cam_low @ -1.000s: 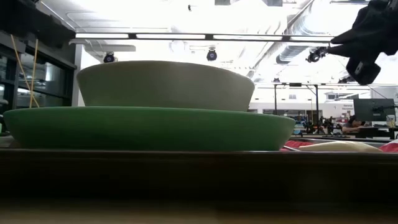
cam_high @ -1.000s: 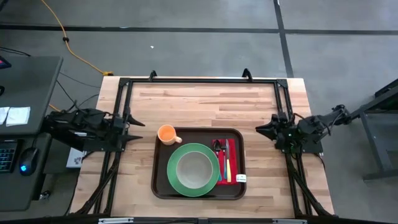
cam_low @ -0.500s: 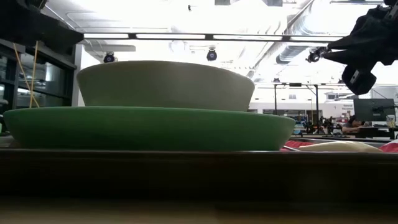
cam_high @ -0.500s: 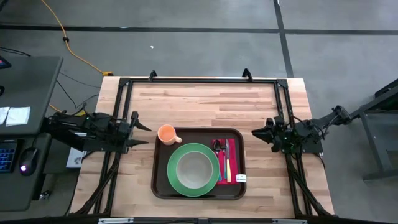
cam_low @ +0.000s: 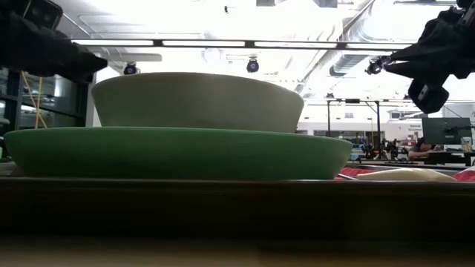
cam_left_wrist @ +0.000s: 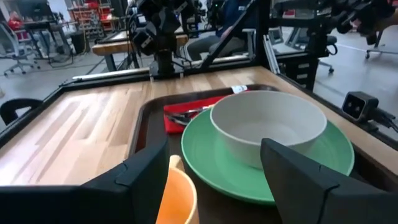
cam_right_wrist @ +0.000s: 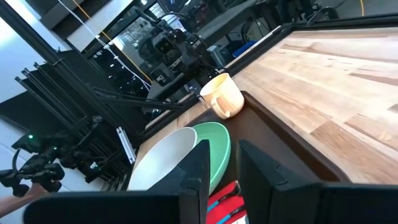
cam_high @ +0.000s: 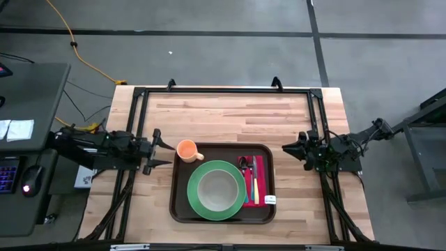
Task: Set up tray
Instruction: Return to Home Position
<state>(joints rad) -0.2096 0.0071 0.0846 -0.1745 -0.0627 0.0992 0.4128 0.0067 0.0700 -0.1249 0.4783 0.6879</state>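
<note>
The dark brown tray (cam_high: 181, 202) lies on the wooden table, nearer its front edge. On it rests a green plate (cam_high: 198, 203) bearing a white bowl (cam_high: 217, 188). An orange cup (cam_high: 186, 149) stands in the tray's far left corner. Cutlery lies on a red napkin (cam_high: 260, 174) at the tray's right. My left gripper (cam_high: 166, 148) is open just left of the cup (cam_left_wrist: 180, 196), fingers level and apart from it. My right gripper (cam_high: 286, 148) hovers right of the tray, with a narrow gap (cam_right_wrist: 224, 149) between its fingers and nothing in it.
A black frame (cam_high: 223, 90) runs along the table's far and side edges. Bare wood (cam_high: 230, 115) lies beyond the tray. A desk with a mouse (cam_high: 28, 187) stands off the left edge. In the low view the plate (cam_low: 178, 152) and bowl (cam_low: 197, 100) fill the foreground.
My left gripper has moved toward the table's right edge, closer to the orange cup, and has come down, staying open. My right gripper has sunk a little and edged toward the tray. The tray and the things on it have stayed put.
</note>
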